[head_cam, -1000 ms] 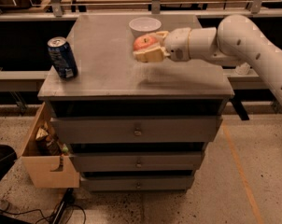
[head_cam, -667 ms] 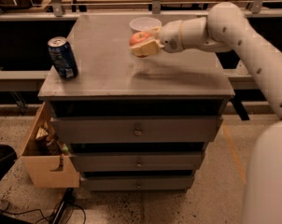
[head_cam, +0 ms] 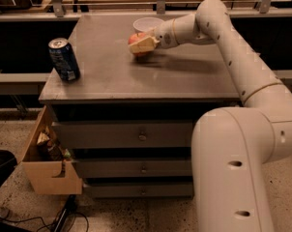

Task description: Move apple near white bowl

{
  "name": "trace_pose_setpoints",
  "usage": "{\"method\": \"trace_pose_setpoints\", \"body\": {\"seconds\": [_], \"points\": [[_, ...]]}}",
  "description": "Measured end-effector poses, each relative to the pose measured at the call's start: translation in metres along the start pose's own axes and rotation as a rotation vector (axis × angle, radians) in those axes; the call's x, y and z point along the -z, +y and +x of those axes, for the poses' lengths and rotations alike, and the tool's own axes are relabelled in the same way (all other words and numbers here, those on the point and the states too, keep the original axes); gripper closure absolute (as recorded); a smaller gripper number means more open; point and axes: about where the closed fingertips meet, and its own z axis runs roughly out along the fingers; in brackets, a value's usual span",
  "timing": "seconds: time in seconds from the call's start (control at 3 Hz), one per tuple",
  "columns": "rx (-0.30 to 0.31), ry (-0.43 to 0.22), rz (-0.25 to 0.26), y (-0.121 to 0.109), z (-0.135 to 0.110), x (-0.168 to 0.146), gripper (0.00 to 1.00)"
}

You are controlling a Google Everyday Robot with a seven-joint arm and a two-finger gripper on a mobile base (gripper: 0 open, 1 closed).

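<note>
The red-orange apple (head_cam: 135, 40) is held in my gripper (head_cam: 140, 45) just above the grey cabinet top (head_cam: 136, 71), toward the back middle. The cream fingers (head_cam: 145, 44) are shut on the apple and cover its front. The white bowl (head_cam: 147, 24) stands right behind the apple at the back edge, only a small gap away. My arm reaches in from the right and partly hides the bowl's right side.
A blue soda can (head_cam: 64, 59) stands upright near the top's left edge. Drawers (head_cam: 142, 135) lie below the top. An open cardboard box (head_cam: 48, 159) with clutter hangs at the lower left. A shelf rail runs behind the cabinet.
My gripper has carried the apple leftward and back, to just in front of the bowl. The can and bowl have not moved.
</note>
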Motion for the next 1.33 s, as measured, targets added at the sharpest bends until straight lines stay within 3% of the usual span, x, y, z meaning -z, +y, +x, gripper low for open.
{"method": "trace_pose_setpoints", "body": {"seconds": [0.33, 0.67, 1.0, 1.33], "points": [[0.040, -0.107, 0.099, -0.029, -0.052, 0.035, 1.00], [0.093, -0.208, 0.188, -0.042, -0.095, 0.080, 1.00], [0.124, -0.261, 0.253, -0.049, -0.120, 0.110, 1.00], [0.132, -0.267, 0.306, -0.060, -0.128, 0.115, 1.00]]}}
